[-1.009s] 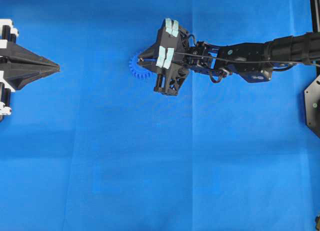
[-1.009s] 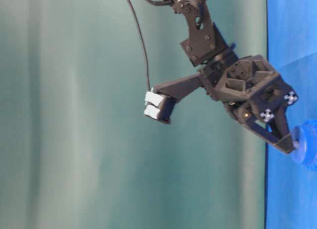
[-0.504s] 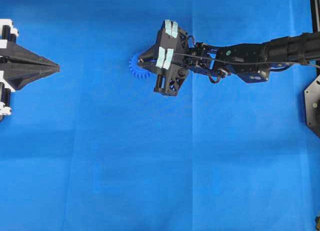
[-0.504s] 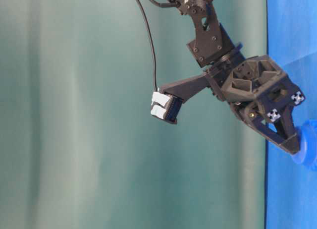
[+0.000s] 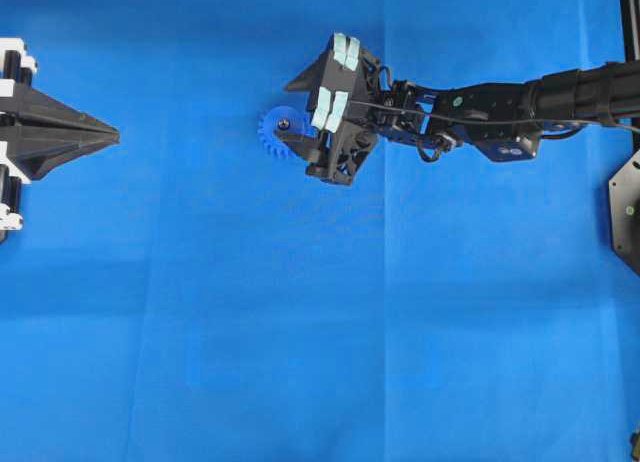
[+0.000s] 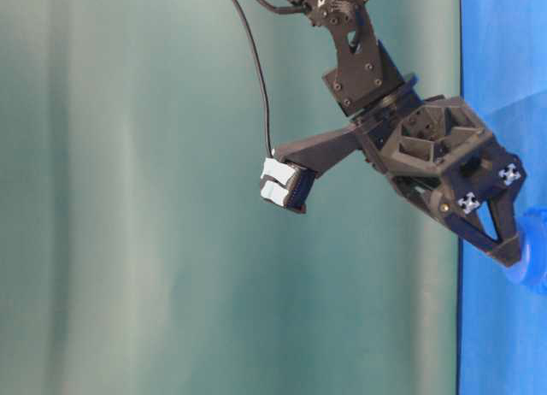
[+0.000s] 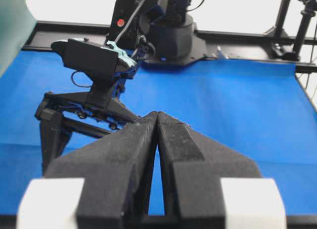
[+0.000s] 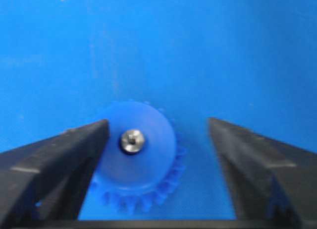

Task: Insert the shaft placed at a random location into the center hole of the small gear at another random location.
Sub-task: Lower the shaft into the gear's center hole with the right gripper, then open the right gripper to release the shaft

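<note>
The small gear [image 8: 143,164] lies flat on the blue cloth, also seen from overhead [image 5: 276,134]. The shaft [image 8: 132,141] stands in its center hole, a silvery round end ringed by a thin dark edge, and shows as a dark dot from overhead [image 5: 284,125]. My right gripper [image 8: 158,124] is open, one finger on each side of the gear, touching nothing I can see. From overhead the right gripper [image 5: 298,127] hovers over the gear. At table level its fingertips [image 6: 510,251] are just above the gear [image 6: 537,262]. My left gripper [image 5: 110,135] rests shut and empty at the far left.
Blue cloth [image 5: 300,332] covers the whole table. The right arm [image 5: 500,112] stretches in from the right edge. In the left wrist view the left gripper [image 7: 157,115] points at the right arm [image 7: 94,60], with black frame rails [image 7: 237,38] behind.
The right gripper's jaws have spread from shut to wide apart, letting go of the shaft, which now stands in the gear. The left arm has not moved.
</note>
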